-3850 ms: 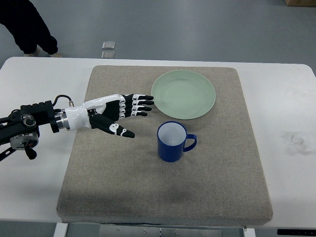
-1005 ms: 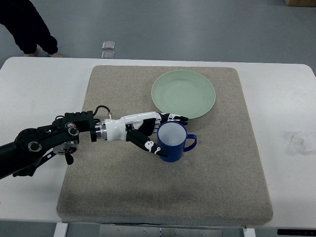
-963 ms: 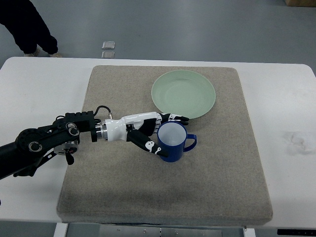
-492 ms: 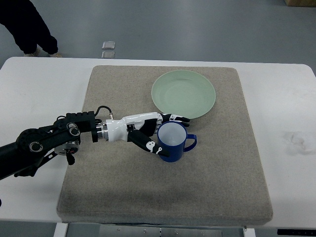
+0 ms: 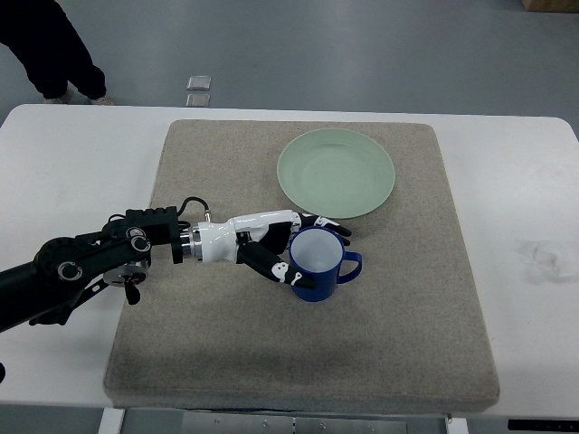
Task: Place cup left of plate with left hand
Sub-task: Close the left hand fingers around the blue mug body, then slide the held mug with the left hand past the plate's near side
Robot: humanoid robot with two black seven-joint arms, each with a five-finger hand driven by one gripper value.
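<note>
A blue cup point(image 5: 317, 268) with a white inside stands on the beige mat, its handle pointing right, just below the pale green plate point(image 5: 336, 173). My left hand point(image 5: 288, 250) comes in from the left and is wrapped around the cup's left side: thumb on the near wall, fingers along the far rim. The cup looks slightly tilted in the grasp. The right arm does not show.
The beige mat point(image 5: 217, 353) covers the middle of the white table point(image 5: 63, 163). A person's dark-clothed legs point(image 5: 45, 45) stand at the far left beyond the table. A faint smudge point(image 5: 543, 258) marks the table at the right.
My left hand reached right from the mat's left part to the cup and closed around it. In the last half second the cup has shifted slightly down and right with the hand.
</note>
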